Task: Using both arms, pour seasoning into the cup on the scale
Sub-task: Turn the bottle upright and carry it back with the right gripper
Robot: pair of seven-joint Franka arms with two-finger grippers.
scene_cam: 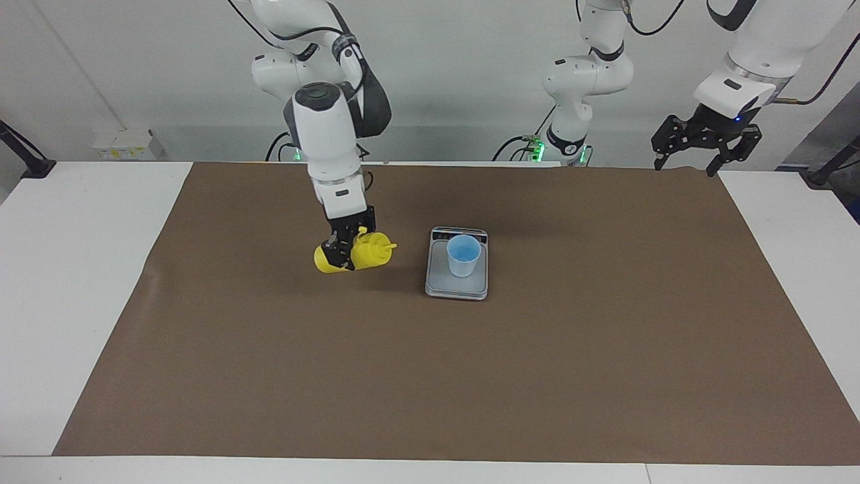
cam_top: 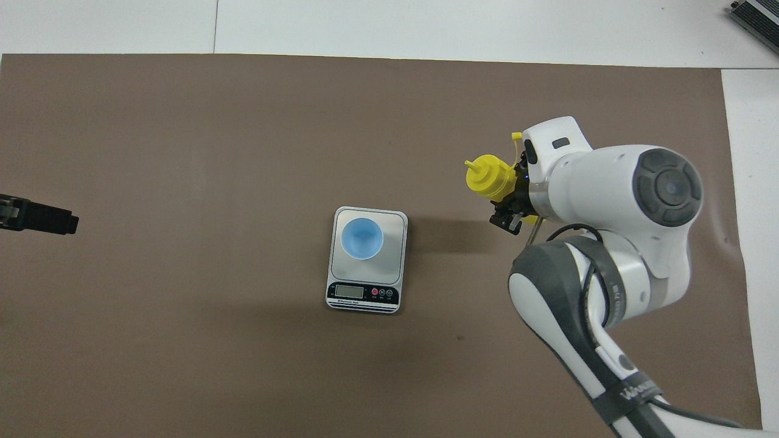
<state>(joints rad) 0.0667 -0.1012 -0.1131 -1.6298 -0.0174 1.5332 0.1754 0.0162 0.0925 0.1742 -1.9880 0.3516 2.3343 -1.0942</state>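
Note:
My right gripper [scene_cam: 343, 255] is shut on the yellow seasoning bottle [scene_cam: 366, 252], around its middle. The bottle is tipped almost onto its side, low over the brown mat, with its nozzle toward the scale. It also shows in the overhead view [cam_top: 489, 178], partly under my right gripper [cam_top: 513, 210]. The light blue cup [scene_cam: 463, 255] stands upright on the silver-grey scale [scene_cam: 443, 288], beside the bottle toward the left arm's end; the cup [cam_top: 362, 238] looks empty on the scale [cam_top: 394, 271]. My left gripper [scene_cam: 705, 149] is open and empty, waiting raised over the mat's edge; its tip [cam_top: 39, 217] shows overhead.
A brown mat [scene_cam: 430, 376] covers most of the white table [scene_cam: 60, 282]. The scale's dark display strip [cam_top: 363, 293] faces the robots. A small white box [scene_cam: 124, 144] sits by the wall at the right arm's end.

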